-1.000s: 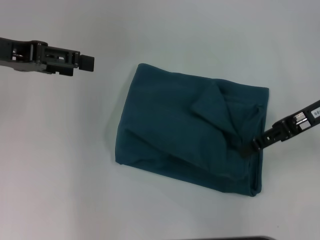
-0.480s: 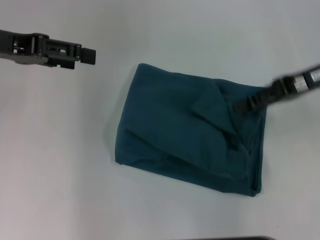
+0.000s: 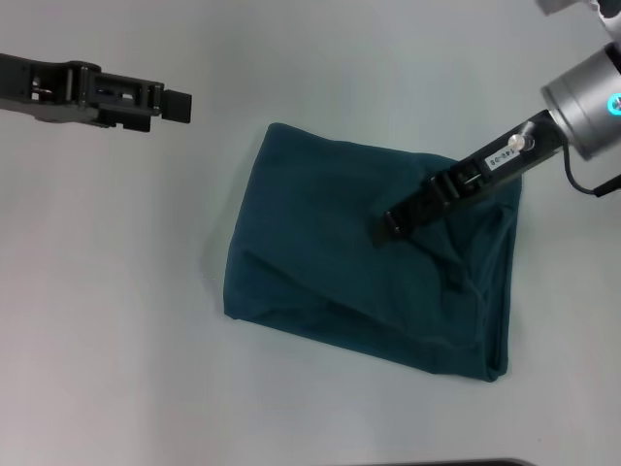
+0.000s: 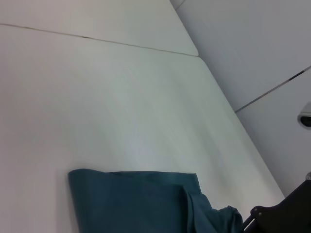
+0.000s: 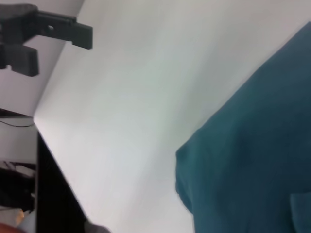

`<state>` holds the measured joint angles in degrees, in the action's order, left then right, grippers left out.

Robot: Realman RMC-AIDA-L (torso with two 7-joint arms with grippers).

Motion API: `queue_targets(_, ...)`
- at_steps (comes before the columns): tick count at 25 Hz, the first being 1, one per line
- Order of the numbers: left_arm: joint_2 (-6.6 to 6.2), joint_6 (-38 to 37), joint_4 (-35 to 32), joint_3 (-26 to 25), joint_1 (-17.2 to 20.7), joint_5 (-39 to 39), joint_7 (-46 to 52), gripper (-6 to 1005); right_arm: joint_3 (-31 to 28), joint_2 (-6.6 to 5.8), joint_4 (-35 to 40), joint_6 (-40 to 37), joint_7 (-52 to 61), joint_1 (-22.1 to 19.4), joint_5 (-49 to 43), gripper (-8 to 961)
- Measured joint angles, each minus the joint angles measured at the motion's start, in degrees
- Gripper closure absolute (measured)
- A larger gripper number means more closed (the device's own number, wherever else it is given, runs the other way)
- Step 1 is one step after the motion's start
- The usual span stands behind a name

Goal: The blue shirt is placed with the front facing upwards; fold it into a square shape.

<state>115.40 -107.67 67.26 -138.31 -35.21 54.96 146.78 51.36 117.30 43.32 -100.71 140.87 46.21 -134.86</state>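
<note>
White table (image 3: 116, 320), folded blue shirt (image 3: 320, 262) beneath right gripper (image 3: 386, 229), finger state unclear; left gripper (image 3: 177, 106) well apart.

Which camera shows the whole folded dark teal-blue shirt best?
The head view: the folded dark teal-blue cotton shirt lies whole on the white table, all edges showing, with the right gripper over its middle. The left wrist view catches only one end with a rumpled flap; the right wrist view shows just one corner.
</note>
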Motion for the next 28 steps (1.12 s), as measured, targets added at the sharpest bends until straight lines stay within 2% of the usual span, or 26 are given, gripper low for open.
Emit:
queue_targets(3, 0.07, 0.0, -0.02, -0.02, 0.14, 0.01, 0.0, 125, 0.48, -0.05, 0.37, 0.56, 1.03, 0.2, -1.05, 471)
queue_targets(5, 0.09, 0.07, -0.03, -0.04, 0.19, 0.05, 0.0, 125, 0.68, -0.69, 0.56, 0.13, 1.33, 0.21, -1.7, 472)
queue_targets(10, 0.05, 0.35, -0.03, -0.04, 0.23, 0.16, 0.0, 125, 0.58, -3.95, 0.63, -0.52, 3.33, -0.42, -2.95, 472)
queue_targets(12, 0.04, 0.53, -0.03, -0.04, 0.24, 0.16, 0.0, 125, 0.31, -5.0, 1.05, -0.59, 4.0, -1.02, -3.49, 473)
queue_targets(14, 0.03, 0.66, -0.03, -0.03, 0.24, 0.15, 0.0, 125, -0.1, -5.52, 2.53, -0.64, 4.55, -1.86, -4.01, 473)
queue_targets(28, -0.18, 0.89, -0.73, -0.03, -0.09, -0.05, -0.16, 126, -2.77, -5.99, 5.09, -0.23, 5.46, -2.94, -11.67, 476)
